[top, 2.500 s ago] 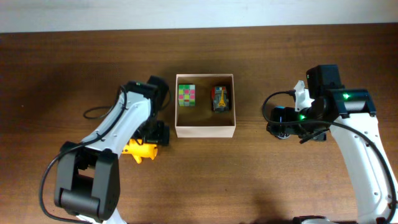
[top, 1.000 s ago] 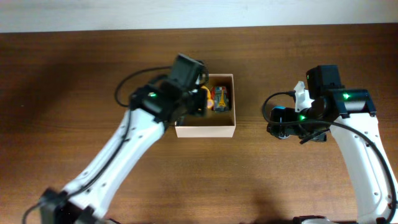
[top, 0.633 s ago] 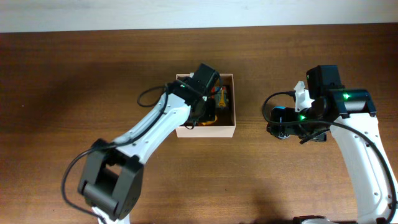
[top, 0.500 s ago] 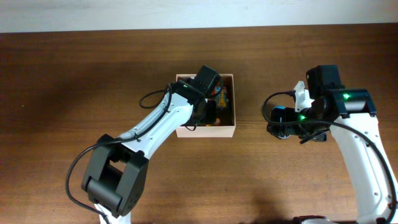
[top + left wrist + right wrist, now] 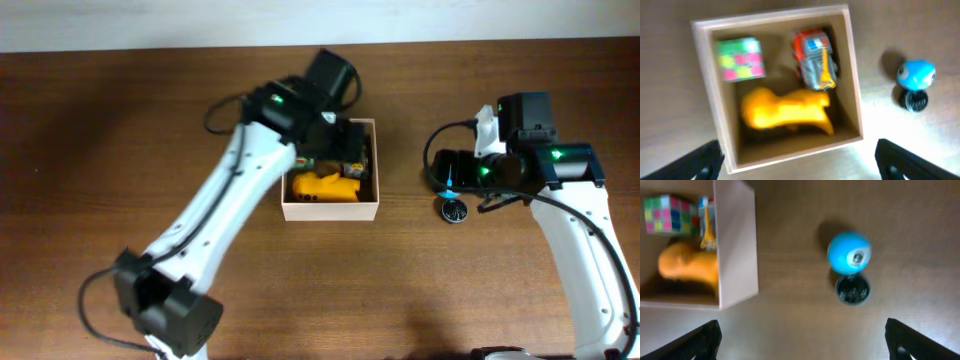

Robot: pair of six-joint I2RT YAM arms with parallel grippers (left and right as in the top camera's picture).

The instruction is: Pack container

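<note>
The yellow toy (image 5: 322, 186) now lies inside the container (image 5: 330, 212), across its 6 o'clock half, and the left gripper (image 5: 797, 150) hangs above with its fingers spread wide and nothing between them. By my reading that is a finished drop, so the box, which sits at the middle of the table, now holds three items: the puzzle cube (image 5: 740, 59) in the 11 o'clock corner, the toy car (image 5: 813, 60) in the 1 o'clock corner, and the yellow toy touching or nearly touching both. What looks left to pack sits on the table at 3 o'clock from the box: a blue ball toy (image 5: 849, 253) and, just beside it at 6 o'clock, a dark disc (image 5: 852, 289). The right gripper (image 5: 800, 330) hovers over this pair, claw apart and empty, so they are likely its next pick. Compared with two and a half seconds ago, the yellow toy has gone from the table at 8 o'clock of the box, where the left claw was on it. The left arm, low inside the box half a second ago, has risen clear. The right arm has shifted toward 12 o'clock, uncovering the disc it hid before.
</note>
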